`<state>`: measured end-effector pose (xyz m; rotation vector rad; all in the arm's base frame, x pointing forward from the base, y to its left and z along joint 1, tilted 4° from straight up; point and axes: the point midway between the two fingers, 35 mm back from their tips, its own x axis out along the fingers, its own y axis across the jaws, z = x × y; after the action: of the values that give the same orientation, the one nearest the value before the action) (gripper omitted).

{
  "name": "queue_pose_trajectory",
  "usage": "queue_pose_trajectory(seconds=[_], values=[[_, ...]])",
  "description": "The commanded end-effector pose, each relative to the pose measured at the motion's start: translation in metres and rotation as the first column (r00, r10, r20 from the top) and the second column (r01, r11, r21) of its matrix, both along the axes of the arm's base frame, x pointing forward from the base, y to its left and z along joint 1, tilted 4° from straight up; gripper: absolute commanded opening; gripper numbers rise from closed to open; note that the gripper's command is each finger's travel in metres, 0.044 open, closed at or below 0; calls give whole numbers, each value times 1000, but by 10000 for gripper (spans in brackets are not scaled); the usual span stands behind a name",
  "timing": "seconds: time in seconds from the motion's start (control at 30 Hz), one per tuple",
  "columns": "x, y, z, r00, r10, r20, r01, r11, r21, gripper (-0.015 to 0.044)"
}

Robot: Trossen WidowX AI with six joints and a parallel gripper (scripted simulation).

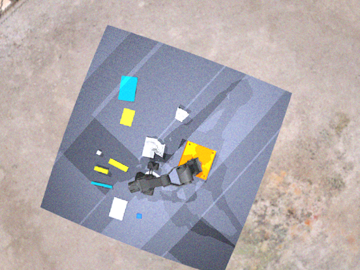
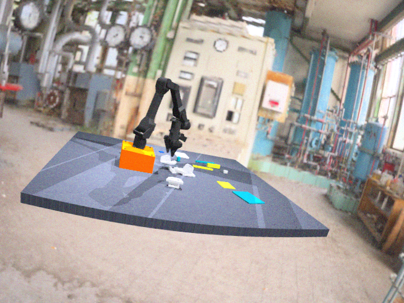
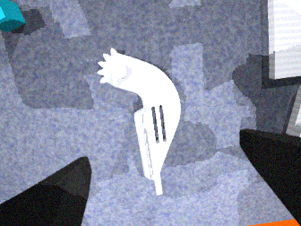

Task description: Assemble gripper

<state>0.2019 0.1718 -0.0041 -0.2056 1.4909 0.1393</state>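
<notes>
- The jaws [image 2: 171, 152] [image 3: 165, 144] were spread wide with nothing between them, and were hung near the orange block [image 1: 200, 150] [image 2: 136, 161] [image 3: 279, 222], presumably so that a part could be straddled before being gripped.
- One curved toothed part [image 1: 154, 173] [image 2: 168, 159] [image 3: 167, 90] was left lying near the orange block, apart from any pin; its slender body was set between the fingertips in the wrist view, as if being lined up for a grasp.
- One ridged white plate [image 1: 147, 150] [image 3: 284, 40] was placed near the orange block, probably the housing plate, awaiting its turn; one rounded white piece [image 1: 159, 148] was seen against it, possibly the second jaw.
- One tapered white part [image 1: 178, 119] [image 2: 174, 181] was set near the orange block, on another side; whether it was the gripper base could not be told.
- The arm was carried by the orange block, one in number, likely for height over the bench [image 1: 184, 72] [image 2: 195, 215] [image 3: 45, 134].
- Farther from the orange block, three yellow pieces [image 1: 127, 117] [image 2: 225, 185], two larger cyan pieces [image 1: 128, 88] [image 2: 247, 197], one blue square [image 1: 138, 216] [image 2: 161, 151], one plain white sheet [image 1: 118, 208] [image 2: 181, 154] and one small white cube [image 1: 99, 152] [image 2: 225, 171] were scattered, apparently kept out of the work.
</notes>
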Motion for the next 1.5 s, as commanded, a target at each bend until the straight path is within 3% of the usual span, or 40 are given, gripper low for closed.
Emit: queue_pose_trajectory(seconds=[0.0, 0.87, 1.47], values=[[-1, -2, -7, 1000, -3, -6, 3, 1000, -4, 440], [1, -4, -49, 1000, -3, -6, 3, 1000, -5, 440], [1, -4, -50, 1000, -3, -6, 3, 1000, -5, 440]])
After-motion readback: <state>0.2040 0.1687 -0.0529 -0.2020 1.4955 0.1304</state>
